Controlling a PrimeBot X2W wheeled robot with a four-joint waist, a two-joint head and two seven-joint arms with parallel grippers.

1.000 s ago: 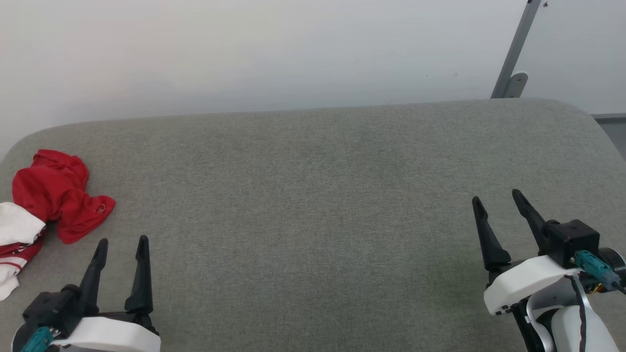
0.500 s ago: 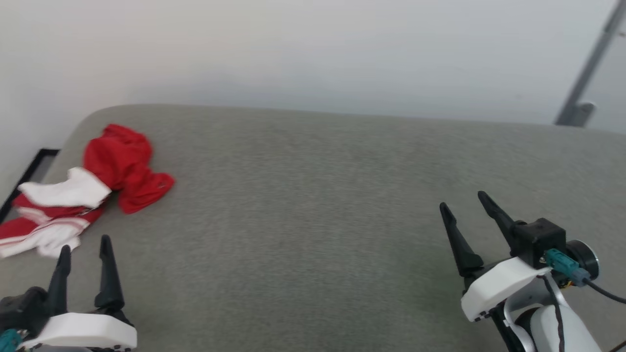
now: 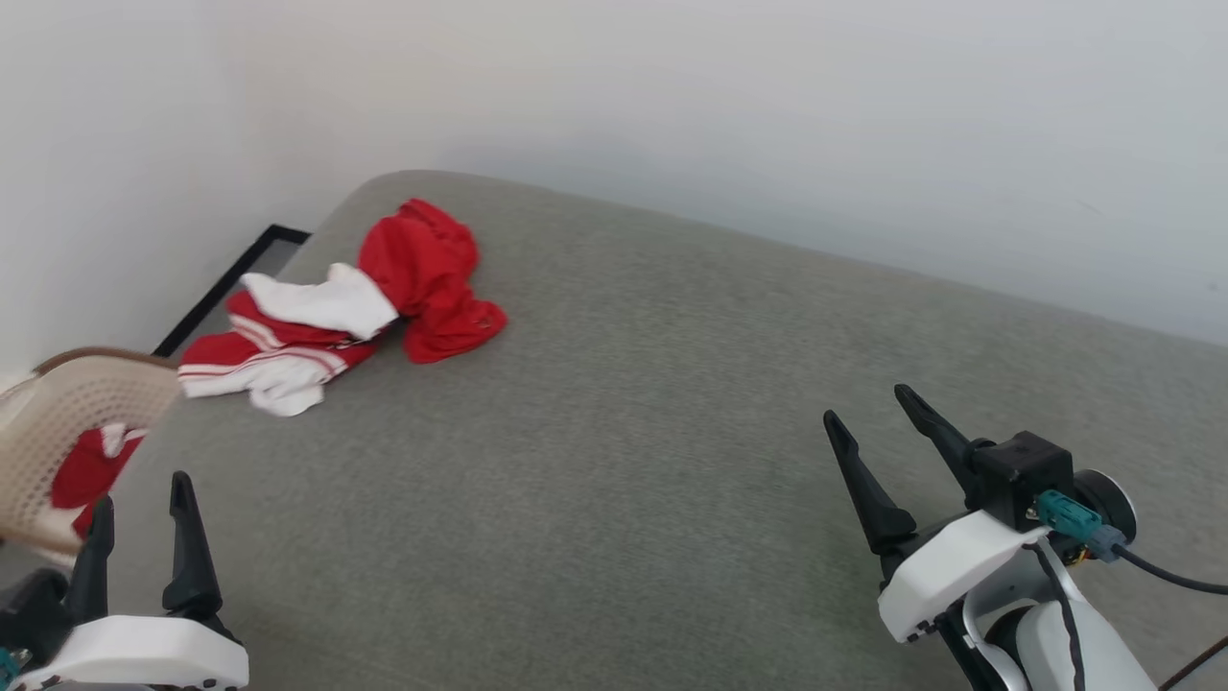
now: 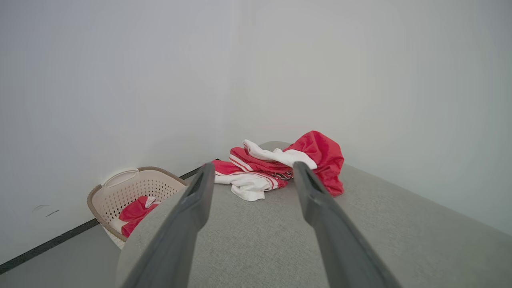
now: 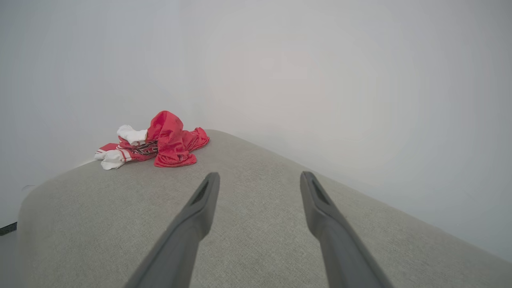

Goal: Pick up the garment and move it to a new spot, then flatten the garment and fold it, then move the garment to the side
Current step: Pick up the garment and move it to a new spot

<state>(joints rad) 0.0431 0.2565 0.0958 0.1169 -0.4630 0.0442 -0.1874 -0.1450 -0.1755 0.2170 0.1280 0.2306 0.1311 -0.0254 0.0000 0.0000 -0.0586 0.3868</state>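
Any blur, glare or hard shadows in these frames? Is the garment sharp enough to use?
Head view: flat, even light, no glare, only a faint shadow beside the garment. Left wrist view: the left fingers are close, out of focus and washed grey, while the garment is crisp. Right wrist view: the right fingers are blurred too, and the garment is small but legible.

Soft, even, bright light fills every view; a faint grey shadow lies on the far wall (image 3: 672, 115) above the bench (image 3: 624, 461). In the wrist views the left pincer (image 4: 253, 166) and right pincer (image 5: 260, 176) are out of focus, and the wide lens bows the bench's edge.
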